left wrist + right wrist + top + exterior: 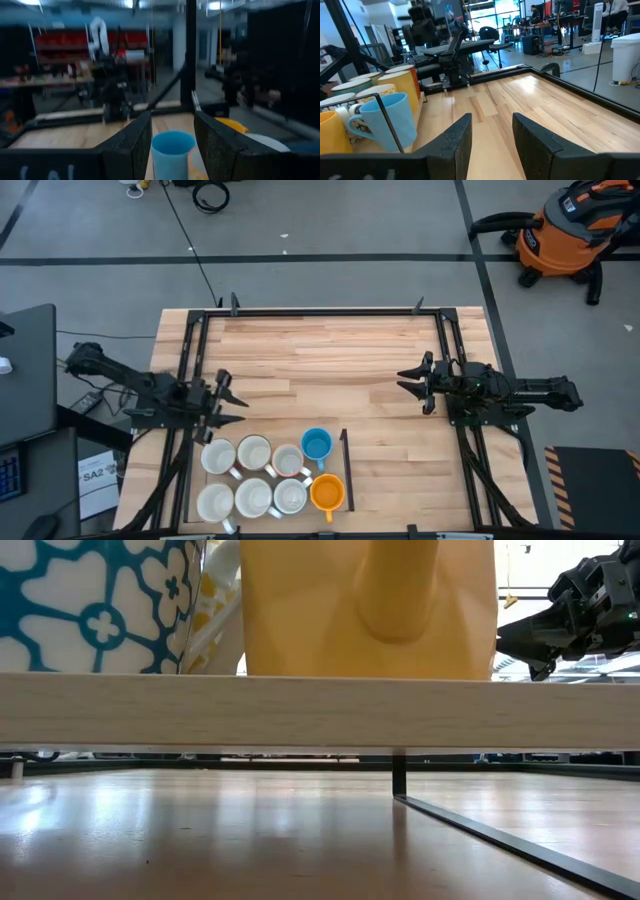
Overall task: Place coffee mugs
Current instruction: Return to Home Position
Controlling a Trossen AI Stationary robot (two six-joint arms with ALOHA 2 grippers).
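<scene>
Several coffee mugs stand close together in a black-framed tray [345, 470] at the table's near edge. Most are white [253, 452], one is blue [316, 444] and one is orange-yellow [327, 492]. My left gripper [238, 404] hangs open over the table, just beyond the tray's far left corner. Its wrist view looks between the fingers at the blue mug [172, 150], which is farther off and untouched. My right gripper [405, 385] waits open at the table's right, pointing left. Its wrist view shows the blue mug [385, 125] and the white mugs [375, 90].
A black metal frame [320, 311] runs along the table's far edge and down both sides. Bare wood [330, 370] lies between the two grippers. In the low view the yellow mug [370, 605] and a blue-patterned mug [100, 605] stand behind a wooden ledge [320, 710].
</scene>
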